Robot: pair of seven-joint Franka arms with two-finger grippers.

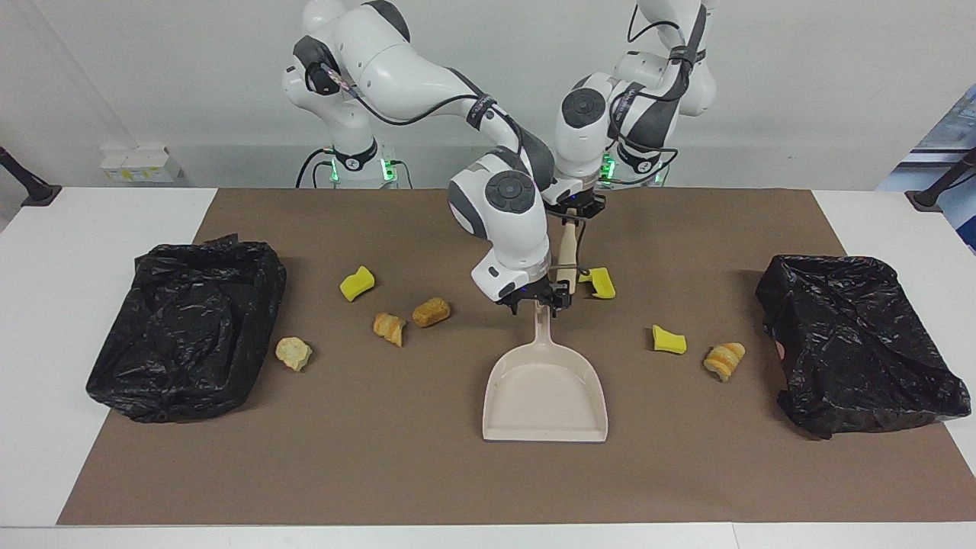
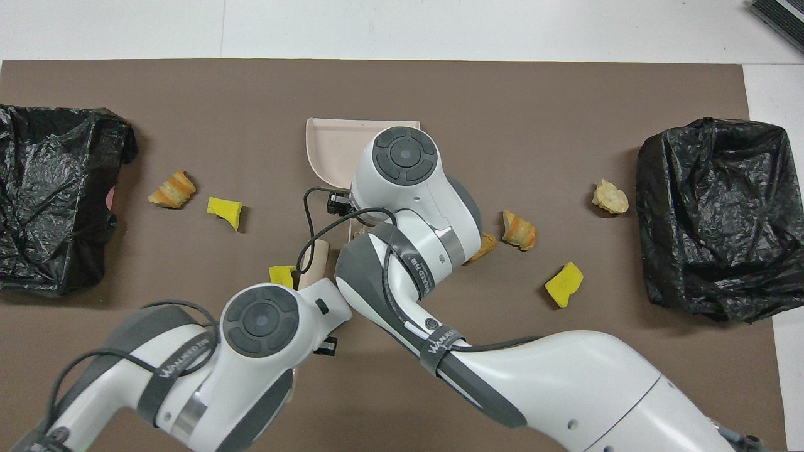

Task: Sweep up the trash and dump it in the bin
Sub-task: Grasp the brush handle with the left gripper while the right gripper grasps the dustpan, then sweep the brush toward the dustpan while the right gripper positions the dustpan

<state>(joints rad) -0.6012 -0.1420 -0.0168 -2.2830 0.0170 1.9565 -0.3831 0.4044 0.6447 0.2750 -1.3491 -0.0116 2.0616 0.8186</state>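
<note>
The beige dustpan lies flat mid-mat, its handle pointing toward the robots. My right gripper sits low over that handle. My left gripper is shut on the beige brush, which is held roughly level beside a yellow sponge chunk. Trash lies scattered: a sponge chunk, two bread pieces and a pale piece toward the right arm's end, a sponge chunk and bread toward the left arm's end. In the overhead view the arms hide the dustpan handle.
Two bins lined with black bags stand on the brown mat, one at the right arm's end and one at the left arm's end. White table borders the mat.
</note>
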